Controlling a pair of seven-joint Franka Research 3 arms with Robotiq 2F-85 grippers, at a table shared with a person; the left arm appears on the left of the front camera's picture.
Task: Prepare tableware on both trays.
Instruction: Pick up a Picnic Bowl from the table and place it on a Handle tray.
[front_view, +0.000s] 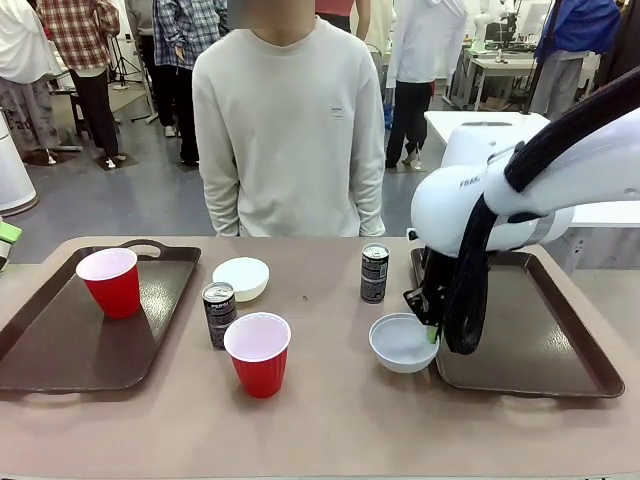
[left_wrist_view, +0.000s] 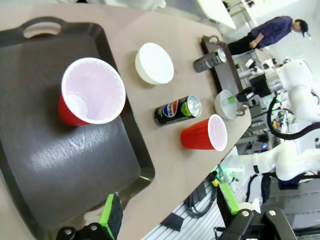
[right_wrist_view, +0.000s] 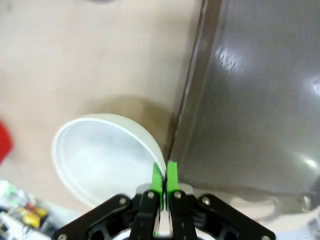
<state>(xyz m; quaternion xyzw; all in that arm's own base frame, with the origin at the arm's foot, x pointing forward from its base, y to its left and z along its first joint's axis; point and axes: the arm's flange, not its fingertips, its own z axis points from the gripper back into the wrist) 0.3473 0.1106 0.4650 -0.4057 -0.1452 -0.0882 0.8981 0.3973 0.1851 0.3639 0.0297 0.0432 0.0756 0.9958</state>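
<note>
Front view: at the bench's (front_view: 330, 430) left end lies the left tray (front_view: 60, 350), and the left red cup (front_view: 110, 282) stands upright on its far part. In the left wrist view the left arm's fingers (left_wrist_view: 111, 216) are spread wide with nothing between them, raised above the near edge of that tray. Just right of the tray, on the bare bench, the left bowl (front_view: 241, 278) sits on the far side. The left can (front_view: 218, 313) stands nearer, and the middle red cup (front_view: 258, 353) stands upright just beside the can on its near right. A person in a pale sweater (front_view: 288, 130) stands at the far side. Right of centre the right can (front_view: 374, 272) stands upright. Nearer than this can is the right bowl (front_view: 400, 343), close against the left rim of the right tray (front_view: 540, 340); whether it rests on the bench or is lifted I cannot tell. The right arm's fingers (front_view: 432, 333) come down on the bowl's right side. In the right wrist view their green pads are pressed almost together, pinching the bowl's thin rim. The right tray's floor is bare.
</note>
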